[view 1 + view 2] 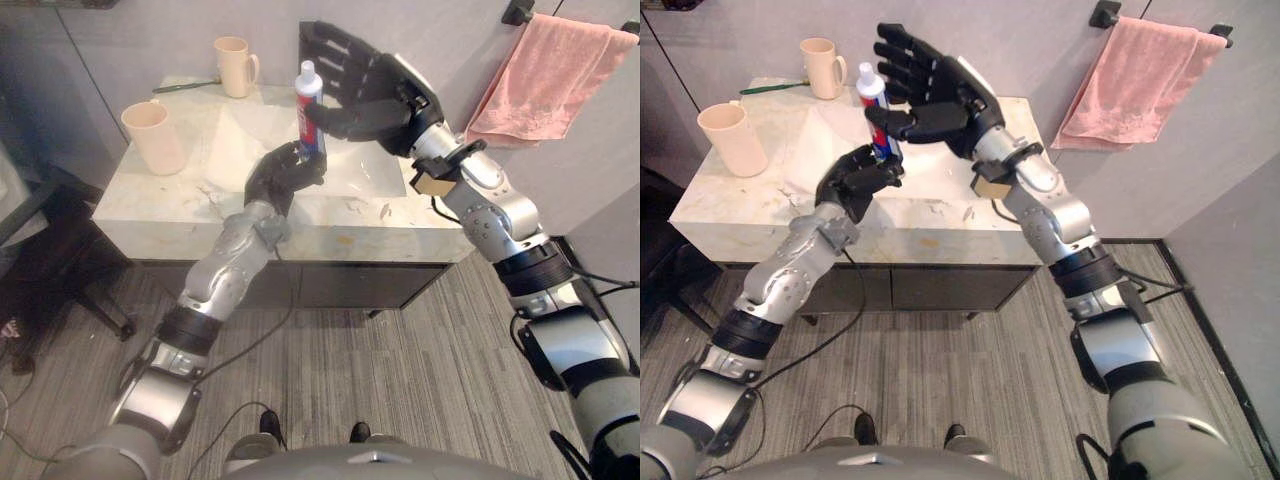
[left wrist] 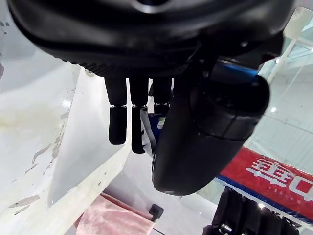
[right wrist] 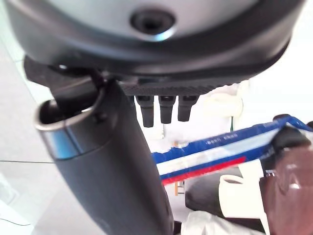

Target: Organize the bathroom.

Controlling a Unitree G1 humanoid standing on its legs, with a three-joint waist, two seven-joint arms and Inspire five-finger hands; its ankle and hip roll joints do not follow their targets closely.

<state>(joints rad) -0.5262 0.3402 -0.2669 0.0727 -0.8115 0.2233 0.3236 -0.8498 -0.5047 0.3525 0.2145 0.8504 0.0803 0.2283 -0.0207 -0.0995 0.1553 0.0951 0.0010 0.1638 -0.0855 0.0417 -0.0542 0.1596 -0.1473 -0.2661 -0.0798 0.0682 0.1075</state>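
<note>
A red, white and blue toothpaste tube [image 1: 309, 98] with a white cap stands upright above the sink basin [image 1: 245, 140]. My left hand [image 1: 283, 178] is shut on its lower end, thumb [image 2: 205, 132] and fingers curled round it. Just behind and to the right of the tube, my right hand [image 1: 365, 85] is open with straight, spread fingers. Its thumb [image 3: 112, 161] reaches across to the tube's middle [image 3: 210, 156].
A beige cup [image 1: 155, 135] stands at the left of the marble counter [image 1: 150, 205]. A second cup [image 1: 235, 65] is at the back, with a green toothbrush [image 1: 185, 87] lying beside it. A pink towel [image 1: 545, 85] hangs on a wall rail at the right.
</note>
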